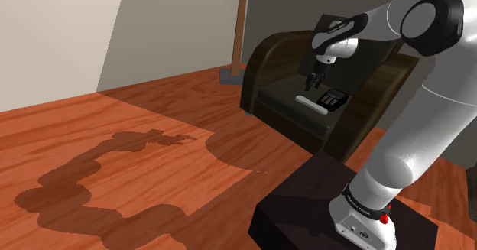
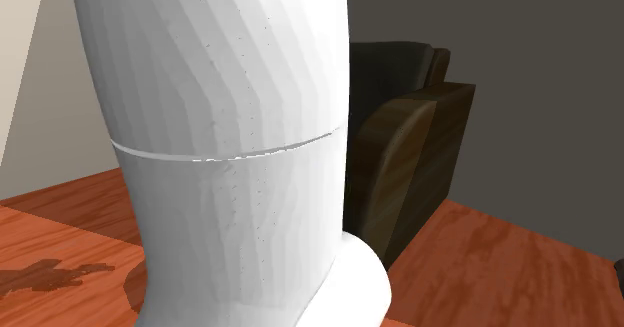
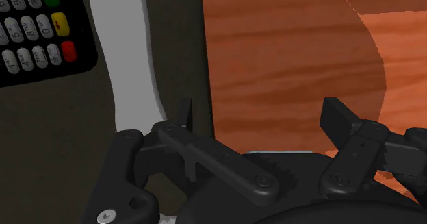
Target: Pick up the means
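Note:
A white oblong bar (image 1: pixel 309 103) lies on the dark armchair's seat (image 1: pixel 279 94), right beside a black keypad device (image 1: pixel 333 100) with grey, green, yellow and red buttons. My gripper (image 1: pixel 313 81) hangs just above the bar's end, pointing down. In the wrist view the white bar (image 3: pixel 128 58) runs past the left finger, with the keypad device (image 3: pixel 35 34) on its far side. The gripper (image 3: pixel 260 116) is open, and only seat edge and wood floor show between its fingers.
The armchair (image 2: pixel 415 140) has broad brown wooden arms (image 1: pixel 374 95) flanking the seat. A post on a grey base (image 1: pixel 232 75) stands behind the chair by the wall. Wood floor (image 1: pixel 137 134) spreads out to the shoulder view's left. My stand (image 1: pixel 302 206) is at lower right.

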Motion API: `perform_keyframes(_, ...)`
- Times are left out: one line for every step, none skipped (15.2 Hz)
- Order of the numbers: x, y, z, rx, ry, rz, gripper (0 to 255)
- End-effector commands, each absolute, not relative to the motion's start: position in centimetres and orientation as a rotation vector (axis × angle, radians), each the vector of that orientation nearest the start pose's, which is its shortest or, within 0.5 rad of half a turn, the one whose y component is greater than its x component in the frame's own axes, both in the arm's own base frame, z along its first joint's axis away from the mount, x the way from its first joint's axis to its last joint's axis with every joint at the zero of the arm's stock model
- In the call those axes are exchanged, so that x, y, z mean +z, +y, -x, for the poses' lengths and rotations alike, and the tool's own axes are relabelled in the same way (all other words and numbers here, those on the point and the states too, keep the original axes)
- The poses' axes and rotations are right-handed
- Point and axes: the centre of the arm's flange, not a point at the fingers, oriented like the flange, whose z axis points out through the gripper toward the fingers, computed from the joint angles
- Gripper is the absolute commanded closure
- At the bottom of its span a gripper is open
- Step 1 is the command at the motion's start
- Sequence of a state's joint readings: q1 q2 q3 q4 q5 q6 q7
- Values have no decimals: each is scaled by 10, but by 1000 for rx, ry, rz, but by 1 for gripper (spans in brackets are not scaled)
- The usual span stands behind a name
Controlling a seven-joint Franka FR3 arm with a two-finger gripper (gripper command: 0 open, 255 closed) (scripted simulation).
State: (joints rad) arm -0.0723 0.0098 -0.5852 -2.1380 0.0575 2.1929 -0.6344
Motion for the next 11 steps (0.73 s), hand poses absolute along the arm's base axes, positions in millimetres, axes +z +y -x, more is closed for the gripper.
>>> perform_keyframes(388, -352, -436, -86, 87, 3132, 0)
perform_keyframes(380, -362, -439, -79, 88, 3131, 0)
perform_keyframes(372, -373, -442, -73, 89, 3130, 0)
perform_keyframes(363, -383, -445, -67, 90, 3129, 0)
perform_keyframes(355, -393, -448, -61, 91, 3128, 0)
perform_keyframes(347, -403, -450, -55, 92, 3127, 0)
perform_keyframes(339, -414, -453, -48, 93, 3126, 0)
perform_keyframes(331, -424, -456, -42, 94, 3126, 0)
perform_keyframes(322, -434, -458, -36, 95, 3125, 0)
perform_keyframes(314, -444, -461, -30, 96, 3124, 0)
perform_keyframes(306, -455, -463, -23, 97, 3123, 0)
